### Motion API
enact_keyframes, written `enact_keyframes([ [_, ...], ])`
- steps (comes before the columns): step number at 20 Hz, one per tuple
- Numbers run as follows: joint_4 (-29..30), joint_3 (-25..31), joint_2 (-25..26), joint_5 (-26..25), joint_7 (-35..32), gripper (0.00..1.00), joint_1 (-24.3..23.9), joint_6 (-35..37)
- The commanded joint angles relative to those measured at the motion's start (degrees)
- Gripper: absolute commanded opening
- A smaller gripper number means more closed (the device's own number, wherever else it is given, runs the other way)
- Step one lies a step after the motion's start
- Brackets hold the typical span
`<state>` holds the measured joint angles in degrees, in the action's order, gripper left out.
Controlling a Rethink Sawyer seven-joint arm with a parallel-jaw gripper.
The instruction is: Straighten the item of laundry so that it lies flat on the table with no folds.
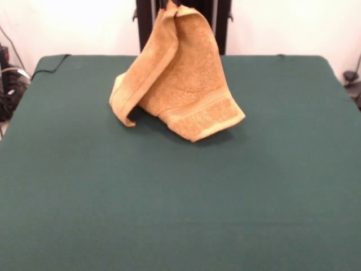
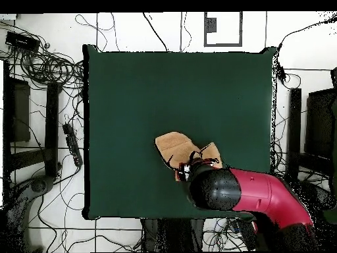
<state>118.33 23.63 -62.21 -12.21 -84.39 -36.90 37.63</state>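
Observation:
The tan-orange towel (image 1: 180,84) hangs in a tall, folded drape from its top corner at the picture's upper edge. Its lower corners, with a woven border band, rest on the dark green table (image 1: 180,203) towards the far side. My gripper (image 1: 171,4) shows only at the top edge, shut on the towel's raised corner. In the overhead view the red and black arm (image 2: 253,192) covers the gripper, and the towel (image 2: 174,145) spreads out from under the arm's end, near the table's (image 2: 131,92) robot-side edge.
The robot's black pedestal (image 1: 145,25) stands behind the towel. A black cable (image 1: 49,63) lies over the table's far left corner. Cables and dark equipment (image 2: 39,66) surround the table on the floor.

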Motion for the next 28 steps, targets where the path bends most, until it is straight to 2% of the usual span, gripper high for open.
enact_keyframes([
  [1,-5.59,6.47,5.16,0.35,4.81,0.0,0.99,6.64],
  [8,-6.95,7.42,6.35,-0.67,5.86,0.0,0.26,6.98],
  [19,-14.78,7.8,11.81,-3.2,9.23,0.0,-0.59,9.59],
  [28,-18.26,9.13,15.54,-5.0,11.33,0.0,-2.26,10.25],
])
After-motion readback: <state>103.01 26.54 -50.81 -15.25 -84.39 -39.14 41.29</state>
